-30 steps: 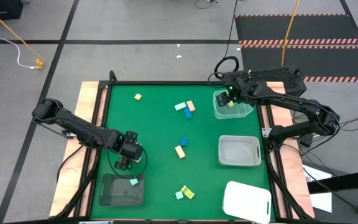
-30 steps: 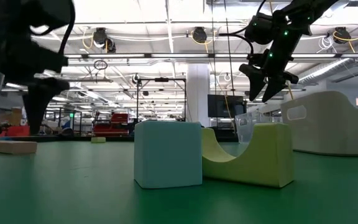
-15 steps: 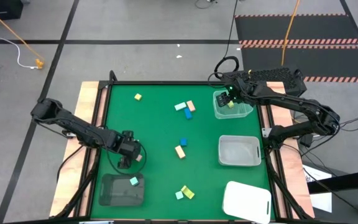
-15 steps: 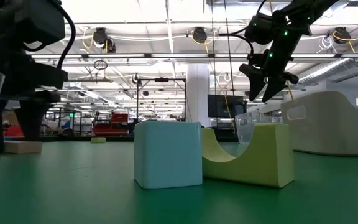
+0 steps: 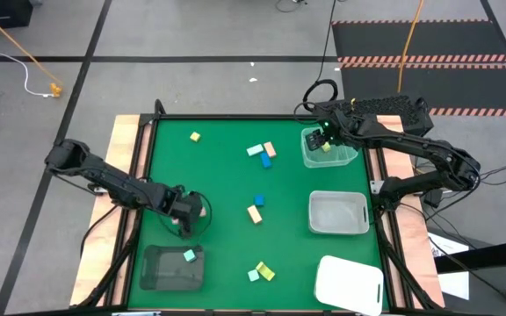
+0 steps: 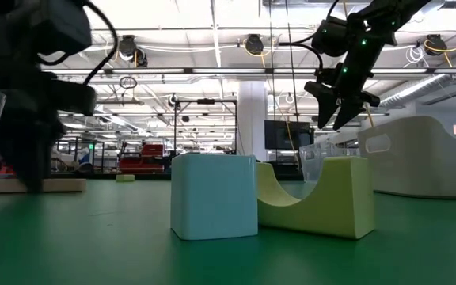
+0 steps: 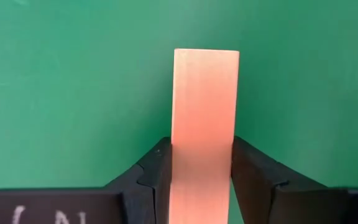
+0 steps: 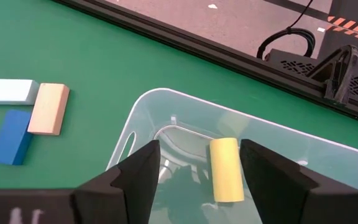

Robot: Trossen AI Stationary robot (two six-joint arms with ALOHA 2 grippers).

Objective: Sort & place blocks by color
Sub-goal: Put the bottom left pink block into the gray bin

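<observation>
My left gripper (image 5: 185, 215) is at the near left of the green table, shut on a tan-pink bar (image 7: 205, 106). The bar also shows low in the low view (image 6: 54, 185). My right gripper (image 5: 326, 140) hangs open above the clear bin (image 5: 341, 158) at the far right. A yellow block (image 8: 225, 169) lies on the bin's floor between its fingers and below them. A mint block (image 5: 189, 255) lies in the dark tray (image 5: 161, 272). Loose blocks lie on the table: a yellow one (image 5: 195, 137), a mint, tan and blue group (image 5: 263, 151), and a blue and tan pair (image 5: 256, 208). My left gripper pinches the tan-pink bar by its two long sides (image 7: 178, 155) between its two fingers, near its middle. The fingers come from above and lie across the bar. The bar is level, its ends sticking out past the fingers. I cannot tell whether it is clear of the table.
A mint cube (image 6: 214, 195) and a yellow-green arch block (image 6: 315, 196) stand together near the front edge and also show in the high view (image 5: 260, 272). A clear tray (image 5: 338, 213) is at the right. A white tray (image 5: 350, 283) is at the near right corner.
My left gripper has moved a little toward the table's right and far edges and has turned. The tan-pink bar has moved toward the right with it. My right gripper has kept still above the clear bin.
</observation>
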